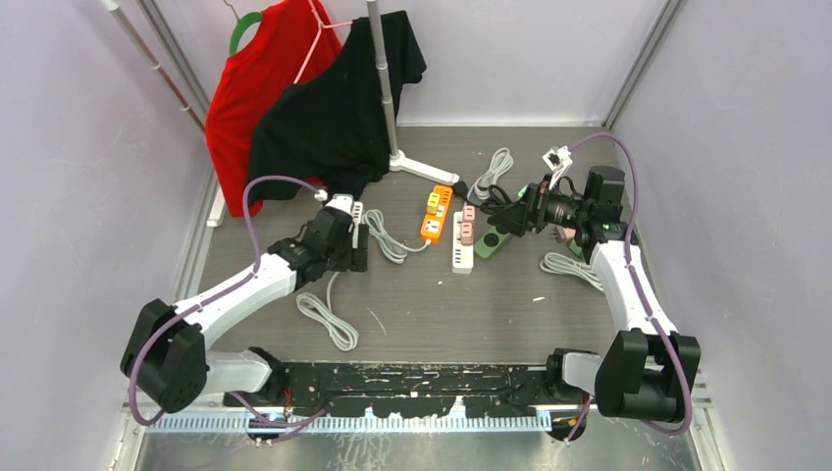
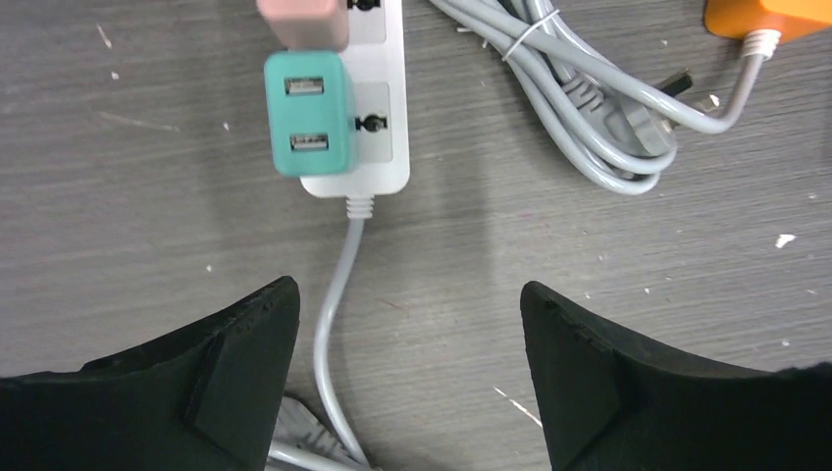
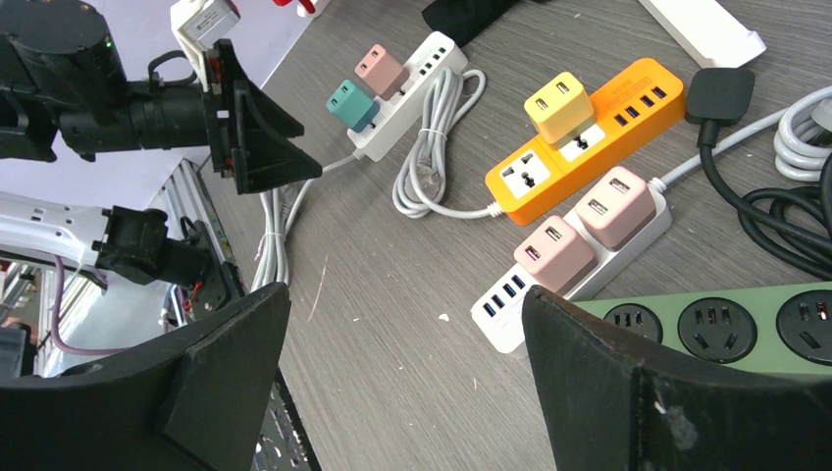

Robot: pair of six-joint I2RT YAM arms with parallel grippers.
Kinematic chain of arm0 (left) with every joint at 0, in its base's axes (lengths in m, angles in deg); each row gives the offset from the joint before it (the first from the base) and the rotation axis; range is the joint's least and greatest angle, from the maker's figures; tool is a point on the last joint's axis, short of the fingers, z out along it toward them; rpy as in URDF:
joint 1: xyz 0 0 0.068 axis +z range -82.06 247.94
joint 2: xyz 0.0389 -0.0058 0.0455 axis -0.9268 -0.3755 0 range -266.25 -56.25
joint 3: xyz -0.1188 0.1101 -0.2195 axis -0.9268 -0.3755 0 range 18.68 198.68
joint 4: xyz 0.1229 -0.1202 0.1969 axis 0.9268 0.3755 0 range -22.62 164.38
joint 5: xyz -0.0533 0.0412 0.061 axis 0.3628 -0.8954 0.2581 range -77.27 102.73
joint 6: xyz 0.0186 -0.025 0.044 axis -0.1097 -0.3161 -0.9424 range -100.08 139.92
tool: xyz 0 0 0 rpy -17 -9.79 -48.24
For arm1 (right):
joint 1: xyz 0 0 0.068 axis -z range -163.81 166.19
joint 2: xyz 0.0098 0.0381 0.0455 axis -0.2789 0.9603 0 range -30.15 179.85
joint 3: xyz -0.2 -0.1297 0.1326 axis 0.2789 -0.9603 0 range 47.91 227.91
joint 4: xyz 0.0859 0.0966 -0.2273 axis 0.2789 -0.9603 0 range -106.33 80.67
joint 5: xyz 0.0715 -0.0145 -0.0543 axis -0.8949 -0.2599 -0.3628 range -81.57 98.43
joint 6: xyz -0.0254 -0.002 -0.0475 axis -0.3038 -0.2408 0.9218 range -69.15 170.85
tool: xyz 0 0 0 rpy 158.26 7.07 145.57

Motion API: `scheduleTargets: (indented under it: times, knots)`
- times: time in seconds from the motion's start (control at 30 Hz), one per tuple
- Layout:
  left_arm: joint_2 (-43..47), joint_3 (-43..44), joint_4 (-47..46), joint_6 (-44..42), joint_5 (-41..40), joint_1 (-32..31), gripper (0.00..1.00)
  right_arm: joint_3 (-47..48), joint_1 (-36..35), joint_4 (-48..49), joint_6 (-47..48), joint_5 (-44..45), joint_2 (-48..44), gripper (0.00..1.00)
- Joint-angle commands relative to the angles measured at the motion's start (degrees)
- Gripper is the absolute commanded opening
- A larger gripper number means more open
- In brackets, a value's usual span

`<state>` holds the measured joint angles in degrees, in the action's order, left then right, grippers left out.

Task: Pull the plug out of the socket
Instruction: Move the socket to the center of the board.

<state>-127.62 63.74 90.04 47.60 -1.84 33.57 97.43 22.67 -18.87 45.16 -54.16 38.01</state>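
Arms both reach out over the grey wood-grain tabletop [image 2: 147, 196]. Left arm [image 1: 245, 289] stretches forward and low with its wrist angled down. Left jaws are spread wide with nothing in them, hovering over the grey cable [image 2: 334, 294] of the white plastic power strip [image 2: 383, 128]. Teal square USB plug [image 2: 309, 113] sits on that strip near its cable end, just ahead of the jaws, with a pink plug [image 2: 304, 20] right next to it. Right arm [image 1: 628, 285] bends inward by the green power strip [image 3: 706, 319], right jaws wide open too, empty.

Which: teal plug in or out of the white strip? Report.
In: teal plug sits flush on the white strip, left claw open short of it.
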Motion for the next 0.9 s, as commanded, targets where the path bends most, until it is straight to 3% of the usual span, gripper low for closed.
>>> scheduleTargets:
  times: [0.0, 0.2, 0.67, 0.73, 0.87]
  knots:
    - [-4.1, 2.5, -2.6, -9.1, 0.0, 2.5, 0.83, 0.7, -0.4, 0.8, 1.0, -0.8, -0.4, 0.93]
    - [-11.0, 3.6, -8.1, -10.9, 7.2, 7.1, 0.83, 0.8, -0.8, 0.4, 1.3, -0.9, -0.4, 0.93]
    - [-22.0, 9.6, -9.7, -10.9, 6.3, 8.5, 0.74, 1.0, -0.9, -0.8, 2.7, -0.7, -0.1, 0.93]
    - [-22.5, 9.7, -9.8, -11.0, 6.4, 8.8, 0.71, 1.0, -0.9, -0.9, 2.8, -0.6, 0.0, 0.93]
    - [-22.9, 10.0, -9.6, -11.5, 6.3, 9.0, 0.49, 1.1, -1.0, -1.3, 3.0, -0.6, 0.0, 0.93]
